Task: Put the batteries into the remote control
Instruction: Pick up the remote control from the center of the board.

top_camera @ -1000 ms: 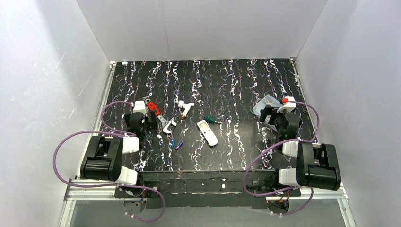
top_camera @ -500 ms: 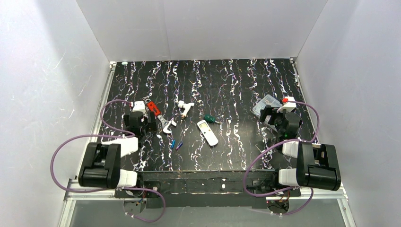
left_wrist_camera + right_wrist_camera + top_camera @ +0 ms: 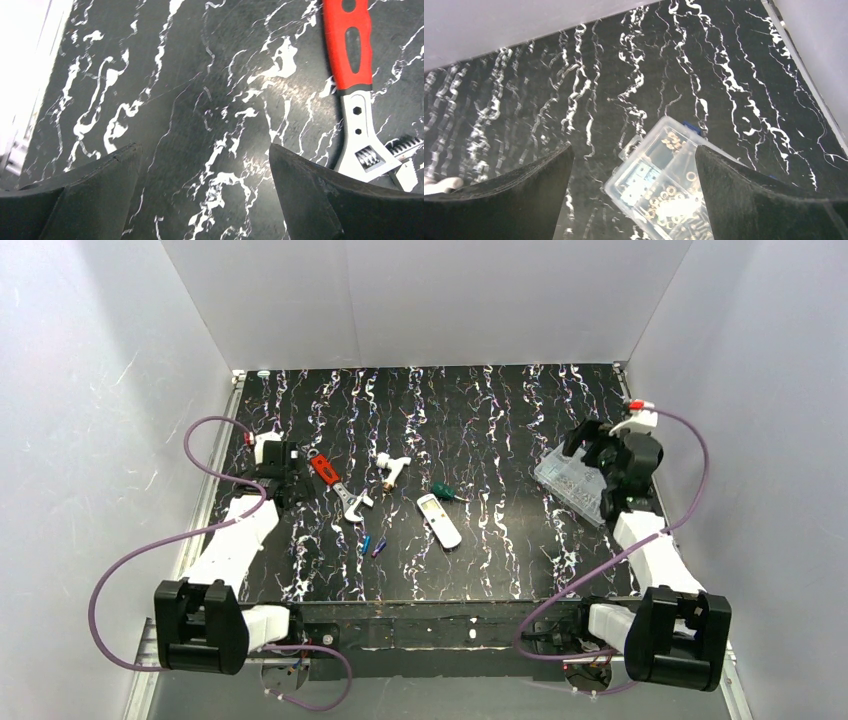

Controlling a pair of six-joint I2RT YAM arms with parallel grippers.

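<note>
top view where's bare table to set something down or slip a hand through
Bare: the far strip of black marbled table behind the white pipe fitting; the gap between slim white remote control and clear plastic box. Crowded: around the red-handled wrench, fitting, remote and two blue batteries.

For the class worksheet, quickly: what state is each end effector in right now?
Left end effector: open, holding nothing.
Right end effector: open, holding nothing.
</note>
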